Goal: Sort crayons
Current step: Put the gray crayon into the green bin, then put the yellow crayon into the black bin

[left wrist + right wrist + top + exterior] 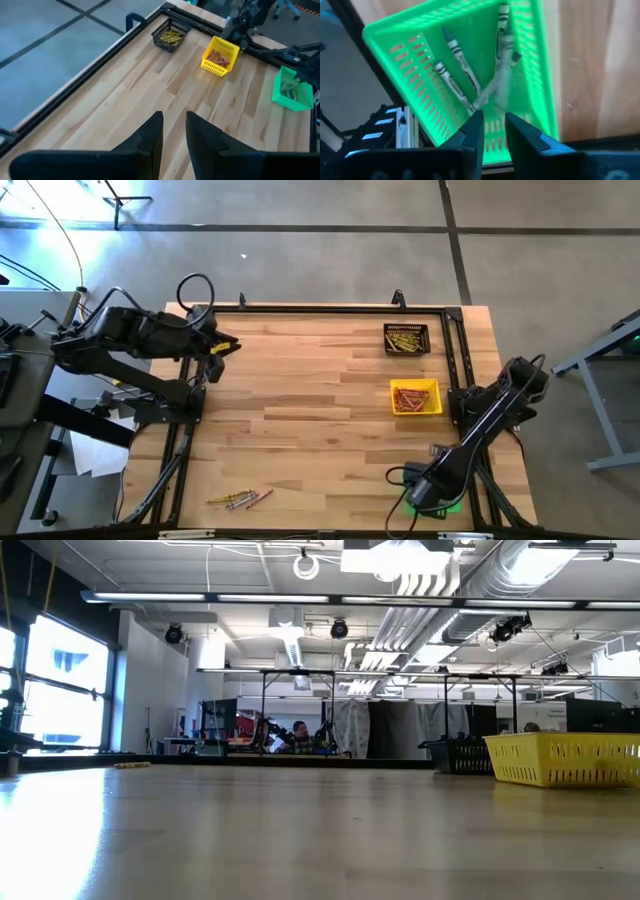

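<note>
Several loose crayons (240, 499) lie flat on the table near its front edge, left of the middle. My right gripper (493, 127) hangs open, pointing down, over the green tray (470, 65) at the front right corner. In that tray lie grey crayons (454, 82); one blurred crayon (501, 82) lies slanted just past my fingertips, and I cannot tell whether it touches them. My left gripper (174, 134) is held high over the far left corner (222, 346), open a little, with nothing between its fingers.
A black tray (407, 339) with yellow crayons stands at the far right. A yellow tray (415, 397) with red crayons stands nearer, on the right. A black frame (320, 308) runs along the table's far and side edges. The middle of the table is bare wood.
</note>
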